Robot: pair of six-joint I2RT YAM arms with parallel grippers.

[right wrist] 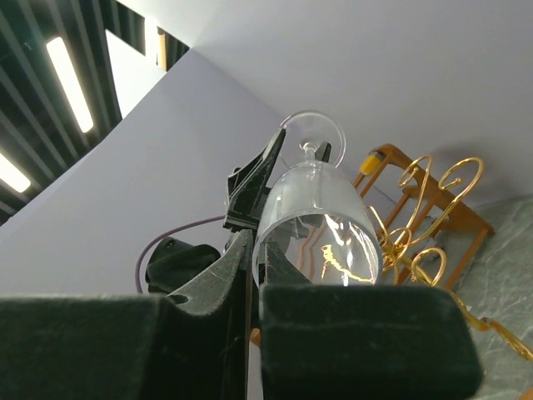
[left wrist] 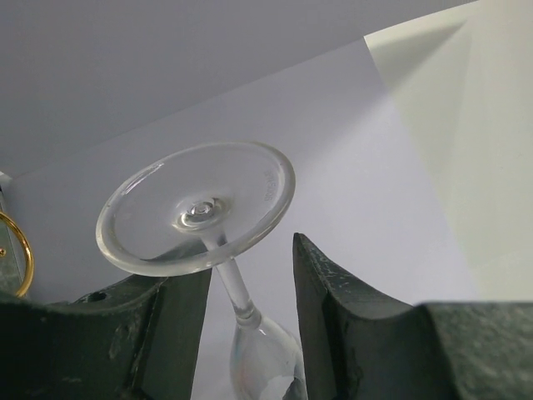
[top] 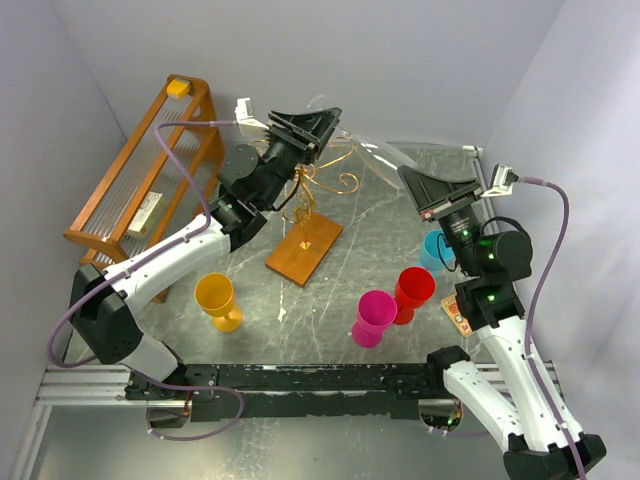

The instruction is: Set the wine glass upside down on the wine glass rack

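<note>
My right gripper (right wrist: 254,279) fills the bottom of the right wrist view. Fingers are nearly together and the wine glass (right wrist: 316,225) bowl wall runs into the slit, so I judge it pinched at the rim, foot pointing away from me. Left wrist view: my left gripper (left wrist: 246,260) has jaws apart, with the stem passing between them and daylight either side. The foot is on the camera's side of the fingers and the bowl on their far side, so it's not gripping. Top view: glass is in the air between both grippers, tilted, over the far scrolls of the wine glass rack (top: 305,240), not yet hung. Handling guess: light, rigid, slick, brittle; the thin stem is weakest and a rim pinch levers badly. Best hold is the stem just under the foot. Room: gold scrolls crowd close below, back wall near, wooden frame (top: 140,190) to the left, coloured cups (top: 375,312) well apart on the near side.
</note>
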